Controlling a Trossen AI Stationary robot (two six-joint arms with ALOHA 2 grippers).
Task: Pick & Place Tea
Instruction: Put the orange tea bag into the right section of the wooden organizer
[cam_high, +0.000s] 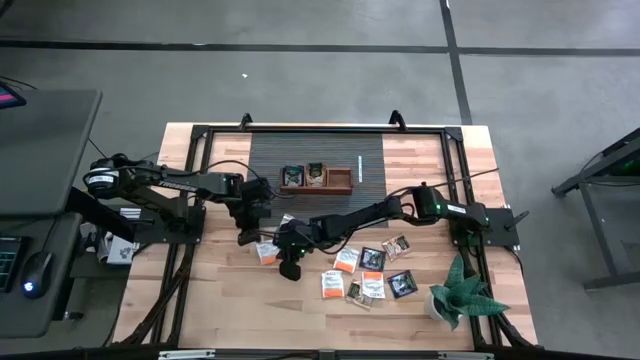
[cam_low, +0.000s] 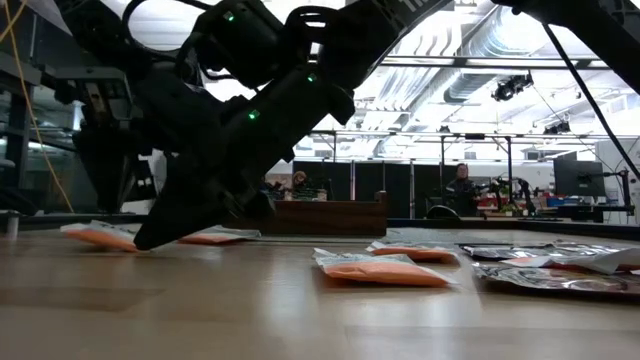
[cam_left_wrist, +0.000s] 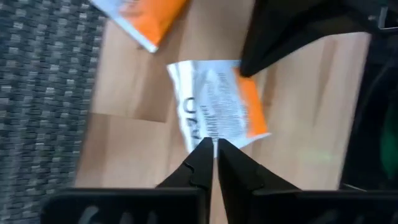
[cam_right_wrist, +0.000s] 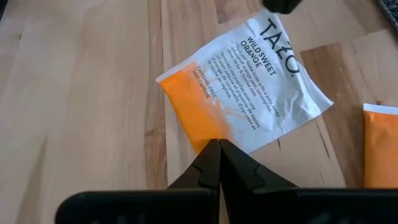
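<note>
An orange-and-white tea sachet (cam_right_wrist: 242, 93) in front of the wooden tray (cam_high: 316, 185) is lying on the tabletop near both grippers, left gripper (cam_left_wrist: 215, 149) and right gripper (cam_right_wrist: 219, 149).

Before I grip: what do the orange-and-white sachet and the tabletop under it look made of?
Orange-and-white sachet: likely coated paper or thin foil laminate, smooth with a slight sheen; printed lettering, creased surface, crimped edge. Tabletop: light wood planks, matte to satin; visible grain lines and board seams.
</note>
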